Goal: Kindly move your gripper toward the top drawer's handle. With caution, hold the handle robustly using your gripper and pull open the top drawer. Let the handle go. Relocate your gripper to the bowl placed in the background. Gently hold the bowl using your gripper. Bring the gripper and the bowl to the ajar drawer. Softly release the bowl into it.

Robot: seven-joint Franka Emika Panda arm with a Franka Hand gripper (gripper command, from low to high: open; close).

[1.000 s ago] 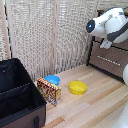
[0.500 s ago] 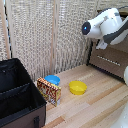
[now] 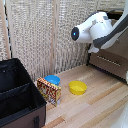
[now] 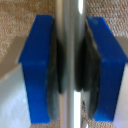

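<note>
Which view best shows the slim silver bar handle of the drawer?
The wrist view: the slim silver bar handle fills the frame, clamped between the blue-tipped gripper fingers. In the exterior view, the bulky white arm hides that handle.

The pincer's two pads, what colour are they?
Bright blue pads, closed on the silver handle; the wrist view shows it best.

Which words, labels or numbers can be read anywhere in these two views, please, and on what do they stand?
None can be read.
The box beside the blue bowl: a printed red and yellow front, too blurred to read.
The robot arm, yellow bowl, black case and cabinet: no writing shows.
The wrist view, with blue fingers closed on the handle: no writing.
</note>
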